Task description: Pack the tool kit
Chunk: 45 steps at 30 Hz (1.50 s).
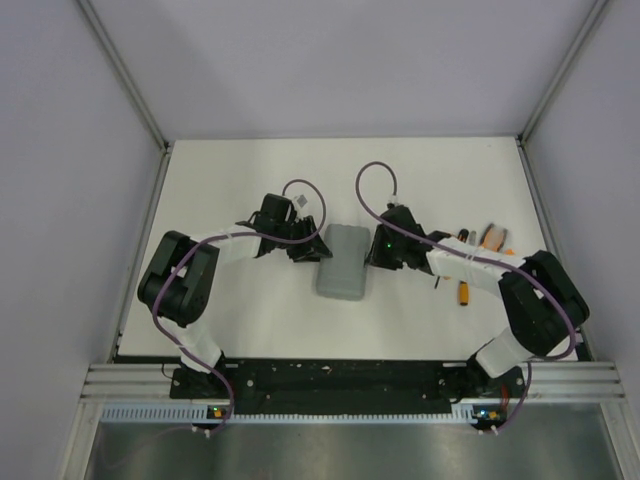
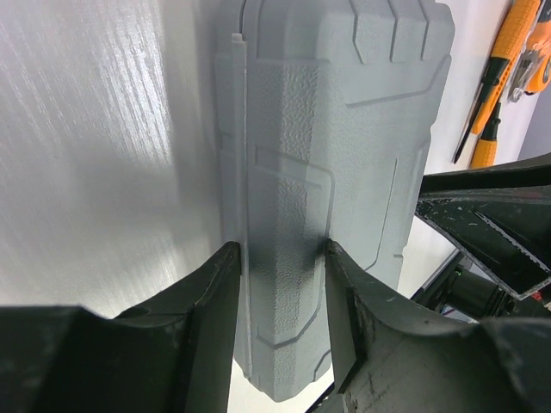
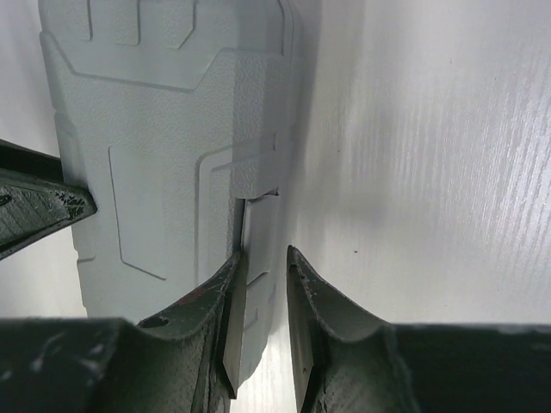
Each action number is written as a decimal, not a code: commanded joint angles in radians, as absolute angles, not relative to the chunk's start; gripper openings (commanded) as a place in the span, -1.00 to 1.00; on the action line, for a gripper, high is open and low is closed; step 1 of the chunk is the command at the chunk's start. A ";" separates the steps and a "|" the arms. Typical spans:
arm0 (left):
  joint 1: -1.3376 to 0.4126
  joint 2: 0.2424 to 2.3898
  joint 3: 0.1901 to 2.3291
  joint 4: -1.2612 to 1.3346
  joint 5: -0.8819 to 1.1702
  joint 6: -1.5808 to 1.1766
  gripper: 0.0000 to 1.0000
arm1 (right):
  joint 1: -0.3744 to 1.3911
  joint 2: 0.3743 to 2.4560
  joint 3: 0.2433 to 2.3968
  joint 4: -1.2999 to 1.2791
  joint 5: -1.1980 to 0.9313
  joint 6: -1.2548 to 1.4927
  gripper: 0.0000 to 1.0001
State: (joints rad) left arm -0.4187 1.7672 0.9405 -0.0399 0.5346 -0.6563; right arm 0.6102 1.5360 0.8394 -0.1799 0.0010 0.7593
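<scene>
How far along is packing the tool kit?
Done: nothing; the case lies shut, with orange-handled tools out on the table. In hand: the left end effector and right end effector flank the case's long edges. Remaining: open it, load tools, close.

The table (image 1: 250, 180) is a white, matte surface filling the middle of the top view, with a metal rail along its lower edge. A closed grey case (image 1: 343, 262) lies flat on it near the centre, its long side running up and down the frame and its moulded lid facing up. To the right of the case, well apart from it, a small cluster of orange-and-black tools (image 1: 490, 240) lies on the bare top. One screwdriver (image 1: 464, 291) rests just below that cluster. In the left wrist view these tools (image 2: 495, 95) show at the upper right, beyond the case (image 2: 344, 129).
</scene>
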 commanded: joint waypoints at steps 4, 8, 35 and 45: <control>-0.449 1.822 0.882 -0.109 0.474 -0.629 -0.36 | 0.706 1.679 1.017 -0.380 0.271 0.638 -0.51; -0.462 1.836 0.884 -0.110 0.473 -0.640 -0.64 | 0.765 1.755 1.089 -0.472 0.369 0.612 -0.52; -0.446 1.841 0.836 -0.224 0.222 -0.706 -1.00 | 0.759 1.669 0.956 -0.597 0.575 0.693 -0.80; -0.446 1.850 0.839 -0.225 0.218 -0.707 -1.00 | 0.701 1.606 0.946 -0.620 0.554 0.618 -0.84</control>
